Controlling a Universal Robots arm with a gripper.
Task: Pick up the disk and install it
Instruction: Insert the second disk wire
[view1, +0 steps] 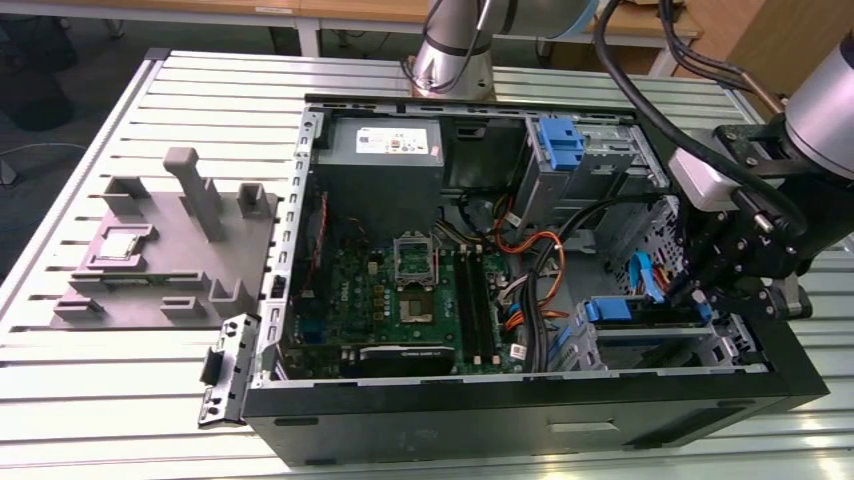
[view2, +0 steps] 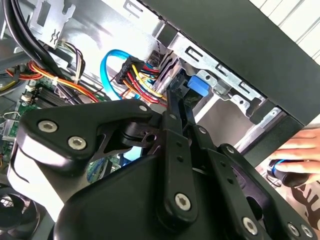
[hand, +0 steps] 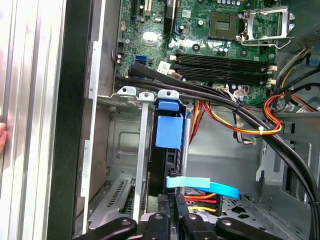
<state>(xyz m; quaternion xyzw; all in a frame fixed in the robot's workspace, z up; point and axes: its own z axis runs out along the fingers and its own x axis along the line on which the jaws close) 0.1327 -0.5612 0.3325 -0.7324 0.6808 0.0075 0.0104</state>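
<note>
Open PC case lies on a slatted table, side panel off, motherboard exposed. Grey fixture block sits on the table at the exterior view's left, well apart from the work. Grey power supply sits at the far end of the case, a bare blue bracket beside it in the upper cage.

Arm comes in from the exterior view's right, gripper down inside the drive cage at the case's near corner. Disk stands on edge in the cage slot, blue carrier tab showing, between the metal rails in the first wrist view; the same blue tab shows past the fingers in the second wrist view. Fingers look drawn close together against the disk's rear edge, but whether they pinch it or merely press on it I cannot tell.

Judged: disk is already in the slot, seating stage. To do it well: push straight along the rails, no tilt, until the carrier latches. Blue SATA cable and the red-yellow power leads lie just beside the fingers, so avoid snagging them. A hand rests outside the case near its edge
</note>
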